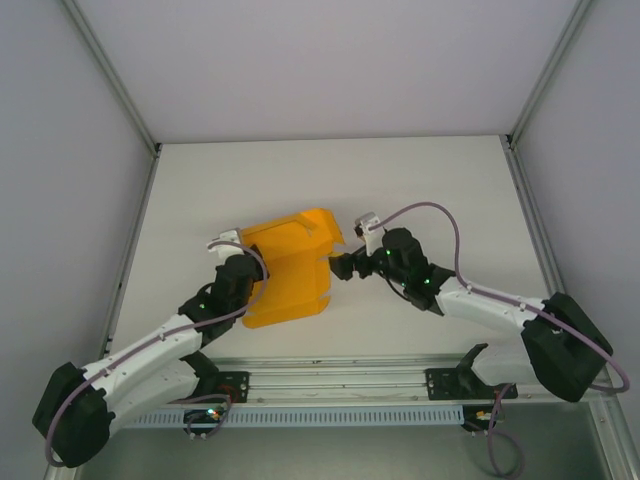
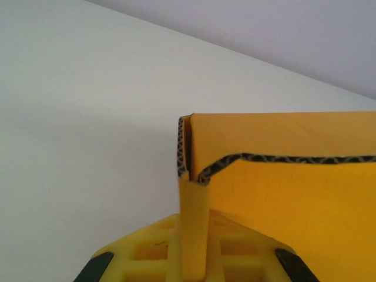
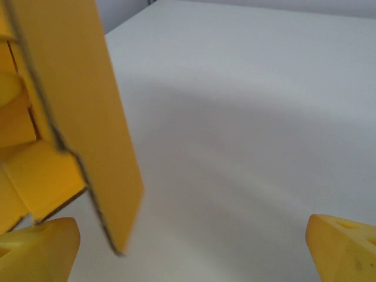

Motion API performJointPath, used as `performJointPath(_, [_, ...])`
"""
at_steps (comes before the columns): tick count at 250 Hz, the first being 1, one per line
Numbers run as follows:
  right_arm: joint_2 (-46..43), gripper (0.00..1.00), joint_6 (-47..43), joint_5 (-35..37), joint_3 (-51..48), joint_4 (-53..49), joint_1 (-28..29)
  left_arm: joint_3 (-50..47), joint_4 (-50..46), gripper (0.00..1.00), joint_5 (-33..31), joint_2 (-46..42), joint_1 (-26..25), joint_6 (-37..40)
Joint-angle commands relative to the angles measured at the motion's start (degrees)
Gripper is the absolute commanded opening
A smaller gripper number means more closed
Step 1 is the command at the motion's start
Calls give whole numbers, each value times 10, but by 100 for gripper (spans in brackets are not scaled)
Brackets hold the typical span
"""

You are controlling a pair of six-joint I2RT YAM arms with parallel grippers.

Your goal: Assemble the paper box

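White bench [image 1: 420, 190]: box [image 1: 290, 265], half-folded, long axis fore-aft; left pincer [image 2: 194, 264] clenched on its wall; right pincer [image 1: 338, 267] released, panel edge just leftward

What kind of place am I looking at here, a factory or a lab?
Probably a lab test cell, not a factory: a bare white table closed in by plain panels on metal framing, with two small arms on a rail working one orange paper box.
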Motion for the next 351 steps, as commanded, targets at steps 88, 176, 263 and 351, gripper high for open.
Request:
performJointPath(88, [3,100,-106,51,42,-35,1,3,30,0,34,-12,3,41])
performJointPath(176, [50,100,-140,19,107,-79,23,0,60,0,59,2,-4,89])
performJointPath(263, [37,100,-176,35,114,-162,24,-11,86,0,57,1,-12,119])
performJointPath(351, [-183,100,-118,-3,6,-196,22,-8,50,0,28,-18,-6,105])
